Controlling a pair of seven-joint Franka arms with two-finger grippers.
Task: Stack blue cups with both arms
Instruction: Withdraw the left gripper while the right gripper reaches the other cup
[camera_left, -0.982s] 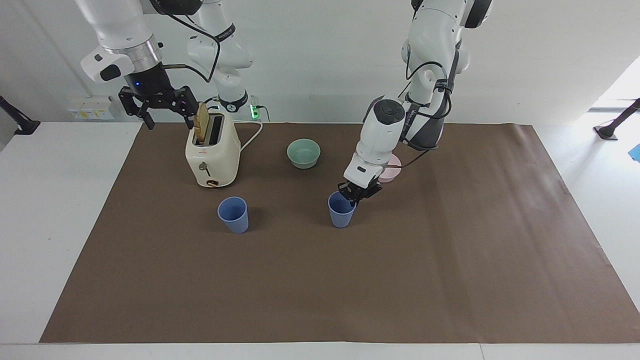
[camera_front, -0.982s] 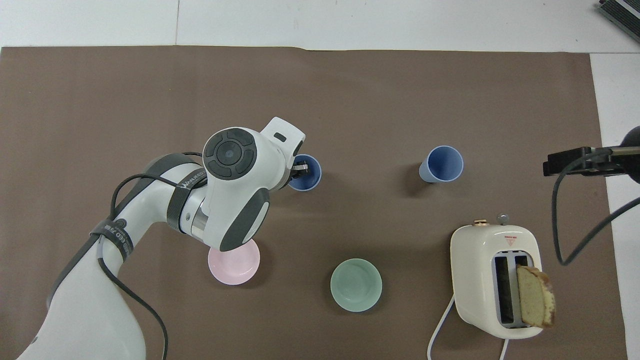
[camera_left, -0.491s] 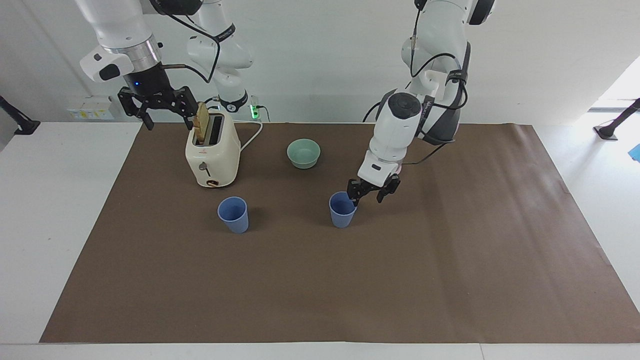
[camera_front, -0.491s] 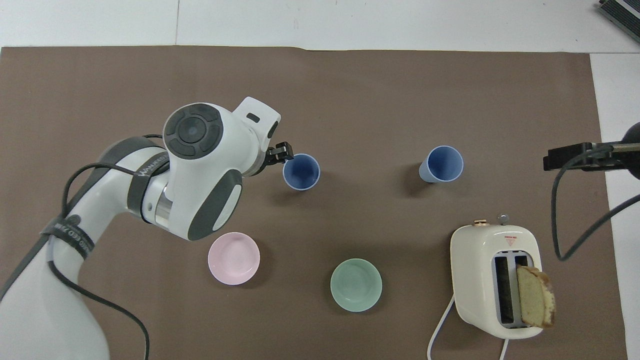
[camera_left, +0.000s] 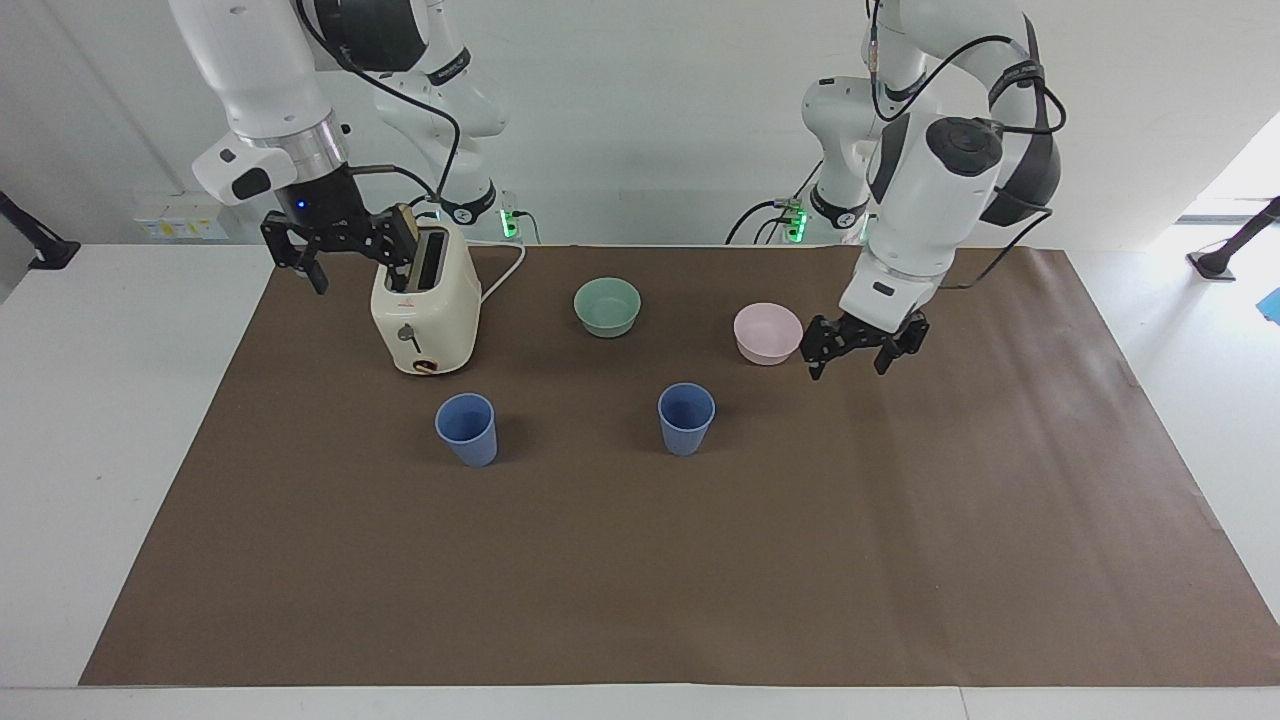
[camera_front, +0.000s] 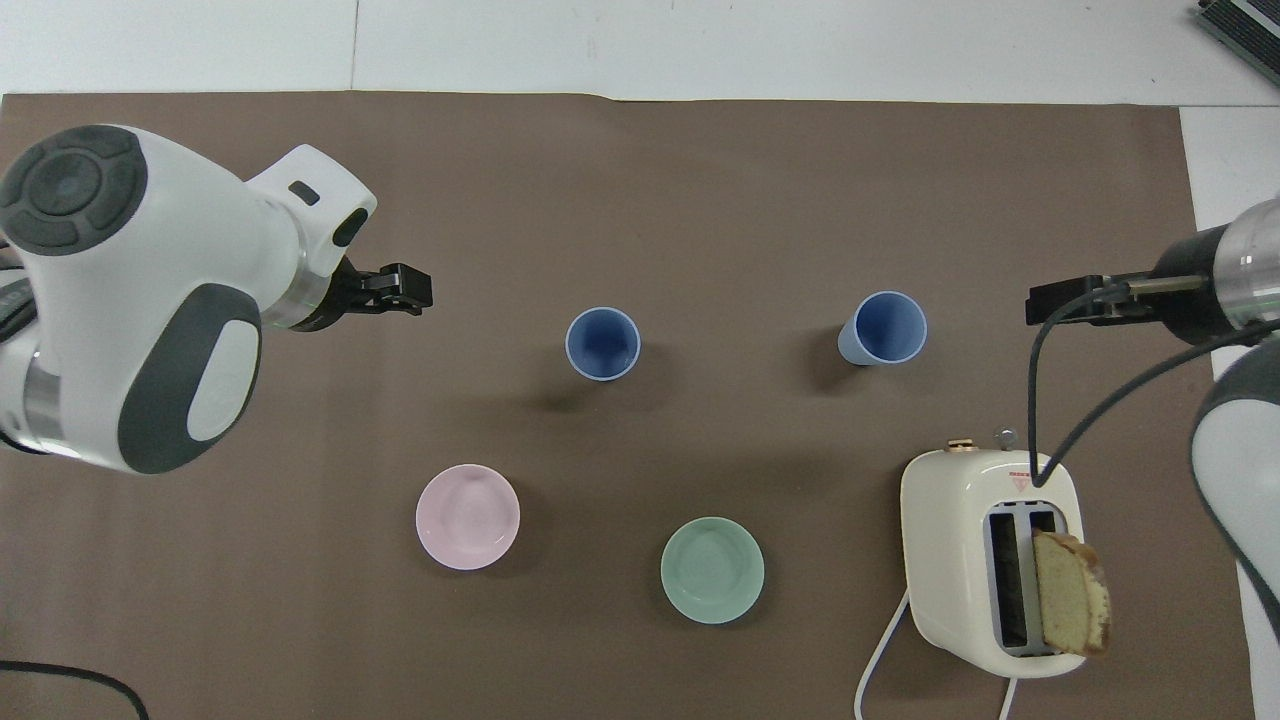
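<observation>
Two blue cups stand upright and apart on the brown mat. One cup (camera_left: 686, 418) (camera_front: 603, 343) is mid-table. The other cup (camera_left: 467, 428) (camera_front: 882, 328) is toward the right arm's end, farther from the robots than the toaster. My left gripper (camera_left: 865, 348) (camera_front: 400, 290) is open and empty, raised over the mat beside the pink bowl, well clear of the mid-table cup. My right gripper (camera_left: 345, 245) (camera_front: 1075, 300) is open and empty, up in the air at the toaster's top, toward the right arm's end.
A cream toaster (camera_left: 425, 315) (camera_front: 960, 520) holds a slice of bread (camera_front: 1070, 600) in one slot. A mint-green bowl (camera_left: 607, 305) (camera_front: 712, 570) and a pink bowl (camera_left: 767, 332) (camera_front: 467, 516) sit nearer to the robots than the cups.
My left gripper came away from the mid-table cup's rim, opened, and swung toward the left arm's end of the table. My right gripper shifted slightly toward the toaster. The cups stayed put.
</observation>
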